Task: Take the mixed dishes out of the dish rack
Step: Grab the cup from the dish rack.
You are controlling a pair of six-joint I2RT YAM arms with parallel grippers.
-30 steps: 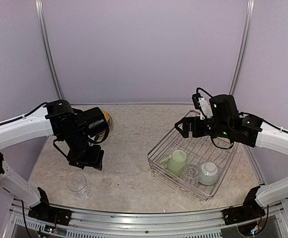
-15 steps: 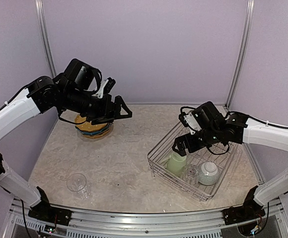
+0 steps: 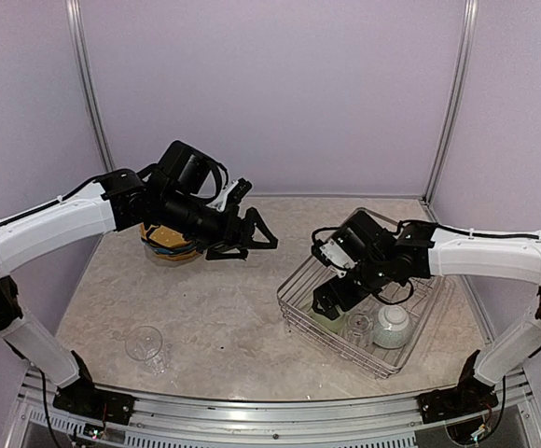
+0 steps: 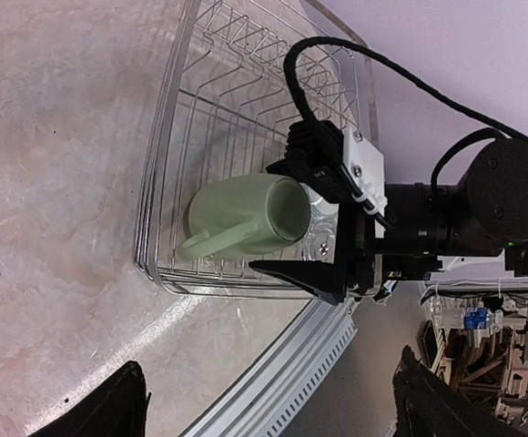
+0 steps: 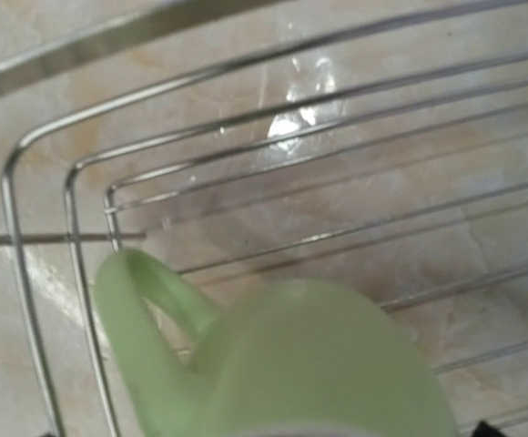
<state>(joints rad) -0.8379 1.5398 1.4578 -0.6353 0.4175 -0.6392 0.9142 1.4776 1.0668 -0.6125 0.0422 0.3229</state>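
The dish rack point(image 3: 298, 297) point(image 4: 164, 155), a silver wire basket, stands on the right of the table. A pale green mug point(image 4: 246, 218) point(image 5: 319, 364) stands in the rack's near-left corner. My right gripper point(image 3: 327, 301) is down in the rack, open, its black fingers point(image 4: 305, 273) on either side of the mug. A clear glass point(image 3: 359, 325) and a small white-and-blue bowl point(image 3: 394, 325) sit beside it in the rack. My left gripper point(image 3: 252, 246) point(image 4: 273, 410) hangs open and empty above the table's middle. A stack of yellow plates point(image 3: 170, 243) sits far left.
Another clear glass point(image 3: 145, 343) stands on the table near the front left. The metal rail of the table's front edge point(image 4: 309, 355) runs just past the rack. Upright wire dividers point(image 4: 246, 55) fill the rack's far half.
My left arm rose from beside the glass on the table, jaws widening, and swung toward the middle. My right gripper came down into the rack over the mug.
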